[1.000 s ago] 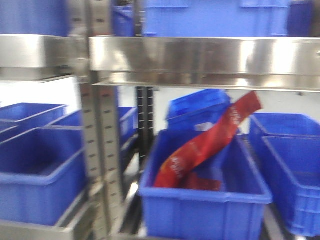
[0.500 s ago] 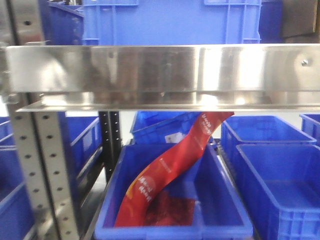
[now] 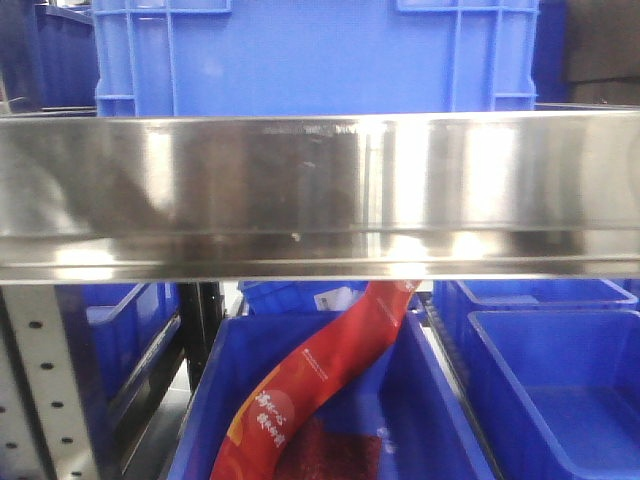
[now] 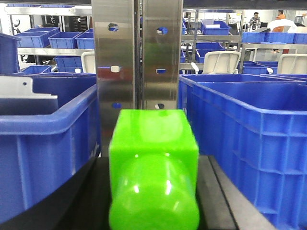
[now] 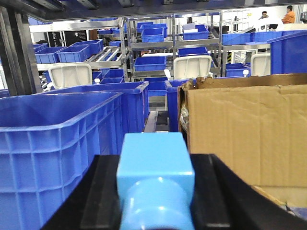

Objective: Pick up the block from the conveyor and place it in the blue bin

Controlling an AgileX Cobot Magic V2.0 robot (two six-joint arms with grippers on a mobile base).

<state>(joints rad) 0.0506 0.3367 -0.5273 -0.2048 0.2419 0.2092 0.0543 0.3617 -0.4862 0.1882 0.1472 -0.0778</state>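
Because the left gripper (image 4: 153, 201) faces a steel post (image 4: 136, 72) head-on, the main risk is a knock. If the arm pushes straight forward, the green part of the gripper would probably hit the post. The green part sits close in front of the post, low in the left wrist view and level with the post's base. One blue bin (image 4: 249, 134) stands just right of the post and another (image 4: 43, 143) just left of it, with a gap between them in front of the post. Letting go here would likely drop the block into that gap rather than into a bin. Both bin rims rise above the green part, so moving sideways without lifting could catch a wall. The left gripper appears to hold nothing, though only dark edges of its jaws show beside the green part, so this is a judgement. The right gripper (image 5: 156, 201) looks empty in the same way, with a light blue part of its own and black jaw parts on both sides. Beyond that blue part stand a bin (image 5: 57, 143) and a cardboard box (image 5: 249, 134); the post shows at the left edge there. No conveyor appears in any view.
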